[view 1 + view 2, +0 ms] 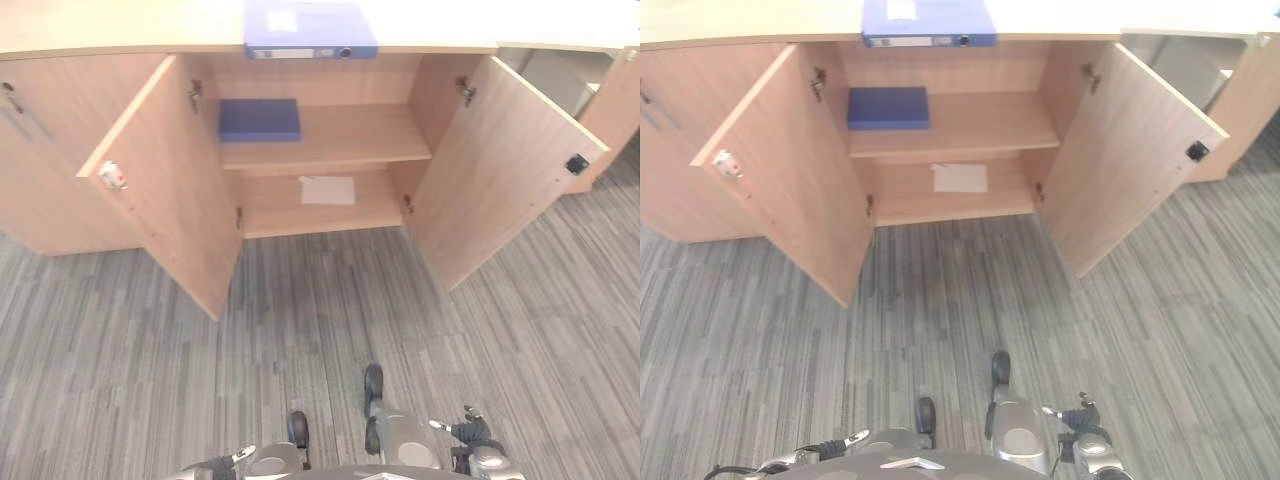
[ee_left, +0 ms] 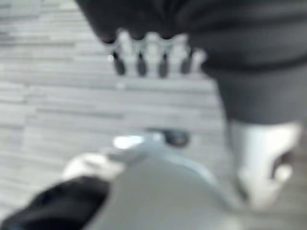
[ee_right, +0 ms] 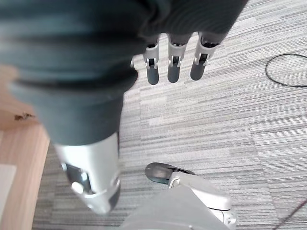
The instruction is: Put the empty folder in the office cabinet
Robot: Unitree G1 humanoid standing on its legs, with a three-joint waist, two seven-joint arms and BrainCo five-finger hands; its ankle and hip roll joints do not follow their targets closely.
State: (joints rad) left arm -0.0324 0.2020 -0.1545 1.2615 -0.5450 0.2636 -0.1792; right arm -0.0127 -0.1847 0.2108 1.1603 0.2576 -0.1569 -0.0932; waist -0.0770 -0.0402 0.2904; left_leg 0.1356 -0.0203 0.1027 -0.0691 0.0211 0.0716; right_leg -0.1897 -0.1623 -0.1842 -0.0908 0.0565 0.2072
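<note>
While both wooden cabinet doors [image 1: 170,190] hang open, I see blue ring-binder folder [image 1: 310,30] on cabinet top's front edge; left hand [image 2: 153,52] & right hand [image 3: 175,60] w/ fingers relaxed, holding nothing, over grey carpet [image 1: 300,330].

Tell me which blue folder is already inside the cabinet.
The darker blue folder lying flat on the upper shelf; the other blue folder lies on the cabinet top.

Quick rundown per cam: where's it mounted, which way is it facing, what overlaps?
Left eye: on the head, looking down at the open cabinet and the blue folder on top.
Right eye: beside it, same scene.
Left wrist: on the left arm, past the left hand to carpet.
Right wrist: past the right hand to carpet.
Shared: both eyes show the shelf folder.
</note>
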